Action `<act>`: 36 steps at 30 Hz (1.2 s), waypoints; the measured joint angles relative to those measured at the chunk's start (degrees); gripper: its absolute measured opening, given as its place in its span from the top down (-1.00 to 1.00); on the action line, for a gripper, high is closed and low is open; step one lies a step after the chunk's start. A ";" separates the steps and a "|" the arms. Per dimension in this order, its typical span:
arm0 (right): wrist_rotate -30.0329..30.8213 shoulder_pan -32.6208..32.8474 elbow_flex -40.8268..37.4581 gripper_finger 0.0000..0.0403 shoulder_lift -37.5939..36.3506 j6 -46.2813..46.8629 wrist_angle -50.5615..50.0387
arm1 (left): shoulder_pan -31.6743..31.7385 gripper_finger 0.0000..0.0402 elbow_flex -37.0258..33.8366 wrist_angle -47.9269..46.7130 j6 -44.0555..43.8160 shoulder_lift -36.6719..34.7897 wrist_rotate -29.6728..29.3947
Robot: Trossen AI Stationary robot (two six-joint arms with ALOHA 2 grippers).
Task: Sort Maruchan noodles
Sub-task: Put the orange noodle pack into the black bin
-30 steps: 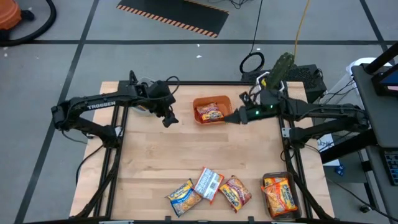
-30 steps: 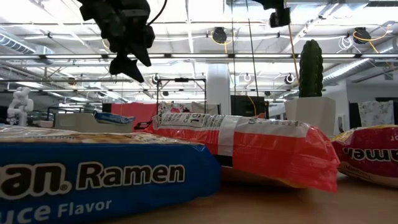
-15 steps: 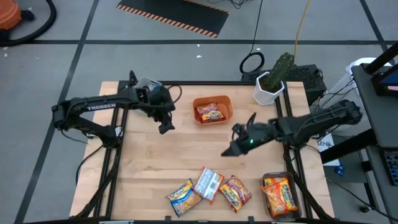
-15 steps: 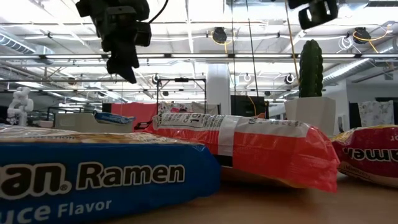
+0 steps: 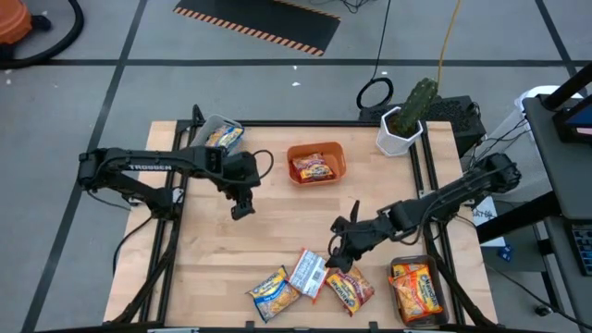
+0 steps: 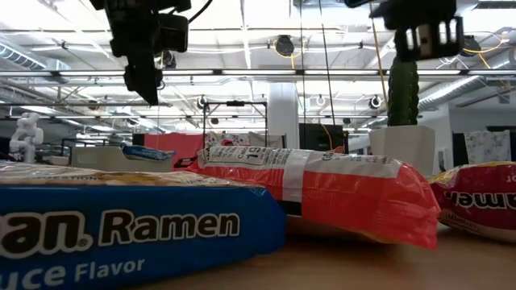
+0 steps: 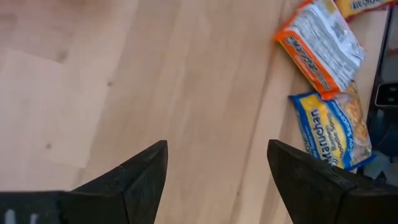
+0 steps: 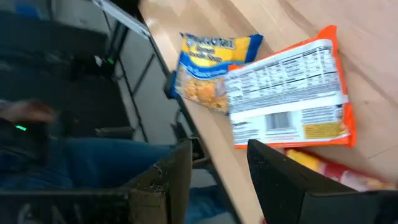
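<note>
Three Maruchan noodle packets lie flat near the table's near edge: a yellow-blue one (image 5: 273, 293), an orange-white one (image 5: 311, 275) and a red one (image 5: 350, 285). The orange-white packet (image 8: 289, 102) partly overlaps the yellow-blue one (image 8: 211, 68). My right gripper (image 5: 338, 254) hangs open just above and beyond them, with nothing between its fingers (image 8: 280, 180). My left gripper (image 5: 242, 211) is open over bare wood left of centre. It is empty, and its wrist view shows two of the packets (image 7: 320, 43) farther off.
An orange bin (image 5: 316, 163) at the far centre holds a red packet. A bin (image 5: 220, 135) at the far left corner holds a yellow packet. A dark bin (image 5: 414, 289) at the near right holds orange packets. A potted cactus (image 5: 407, 116) stands at the far right.
My right gripper has swung from beside the orange bin toward the near edge and down, and now hangs over the loose packets. My left gripper has moved away from the far-left bin toward the near edge, and the yellow packet in that bin now shows. Neither gripper has opened or shut.
</note>
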 joint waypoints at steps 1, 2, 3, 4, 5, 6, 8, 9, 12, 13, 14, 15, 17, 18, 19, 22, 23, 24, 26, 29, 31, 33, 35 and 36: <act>-0.65 0.00 0.00 0.25 0.61 -1.68 -0.02 | -1.09 -0.39 0.00 0.11 -0.66 0.00 -0.49; -1.01 0.00 0.00 0.24 1.22 -3.49 -0.02 | -2.25 -0.39 0.00 0.20 -1.48 -0.01 -1.08; -1.05 -0.01 0.00 0.23 1.87 -5.30 0.03 | -3.35 -0.39 0.00 0.23 -2.37 0.01 -1.79; -1.05 -0.04 0.00 0.21 2.39 -7.42 0.00 | -4.43 -0.39 0.00 0.29 -3.44 -0.01 -2.59; -1.03 -0.04 0.00 0.19 2.98 -9.79 -0.04 | -5.49 -0.39 0.00 0.45 -4.49 0.01 -3.25; -1.05 -0.04 0.00 0.17 3.62 -12.16 0.04 | -6.58 -0.39 0.00 0.65 -5.63 0.00 -3.91; -1.05 -0.04 0.00 0.12 4.71 -16.54 -0.28 | -8.54 -0.39 0.00 1.14 -8.16 0.00 -5.16; -1.03 -0.04 0.00 0.09 5.24 -18.66 -0.52 | -9.46 -0.39 0.00 1.66 -9.31 -0.01 -5.75; -0.95 -0.04 0.00 0.00 6.65 -24.36 -2.11 | -11.80 -0.39 0.00 3.43 -12.14 -0.01 -7.06; -0.93 -0.04 0.00 -0.03 6.86 -26.40 -3.25 | -12.44 -0.39 0.00 3.79 -12.95 0.01 -7.37; -0.84 -0.04 0.00 -0.06 7.29 -28.41 -4.20 | -12.97 -0.39 0.00 4.26 -13.79 0.01 -7.97; -0.86 -0.08 0.00 -0.09 7.69 -30.33 -4.69 | -13.46 -0.39 0.00 4.60 -14.45 -0.01 -8.66; -0.77 -0.17 0.00 -0.15 8.54 -34.59 -6.11 | -14.27 -0.39 0.00 5.17 -15.47 0.01 -10.07; -0.77 -0.17 -0.02 -0.18 9.05 -36.22 -6.45 | -14.53 -0.39 0.00 5.45 -15.83 -0.01 -10.45; -0.79 -0.20 -0.02 -0.19 9.72 -37.96 -6.14 | -14.69 -0.39 0.00 5.63 -16.33 0.00 -10.98; -0.91 -0.26 -0.04 -0.22 11.98 -43.11 -5.56 | -14.86 -0.39 0.00 5.58 -18.13 0.01 -12.74; -0.91 -0.27 -0.04 -0.22 12.79 -44.41 -5.13 | -14.86 -0.39 0.00 5.56 -18.54 0.01 -13.28; -0.91 -0.28 -0.04 -0.22 13.54 -45.74 -4.73 | -14.86 -0.39 0.00 5.57 -18.95 0.01 -13.68; -1.03 -0.28 -0.04 -0.21 15.10 -48.66 -4.79 | -14.85 -0.39 0.00 5.54 -19.53 0.01 -14.54; -0.99 -0.28 -0.04 -0.15 16.81 -52.76 -4.90 | -14.86 -0.39 0.00 5.54 -20.38 0.01 -14.81; -0.97 -0.46 -0.03 -0.10 17.50 -55.17 -4.83 | -14.86 -0.39 0.00 5.56 -21.10 0.01 -15.06; -0.95 -0.66 -0.04 -0.05 18.12 -56.90 -4.77 | -14.86 -0.39 0.00 5.58 -21.48 0.01 -15.80; -0.97 -0.98 -0.03 0.00 18.98 -58.16 -4.61 | -14.84 -0.39 0.00 5.56 -21.42 0.01 -16.74; -0.92 -1.07 -0.04 0.03 19.35 -58.44 -4.57 | -14.84 -0.39 0.00 5.56 -21.36 0.01 -17.24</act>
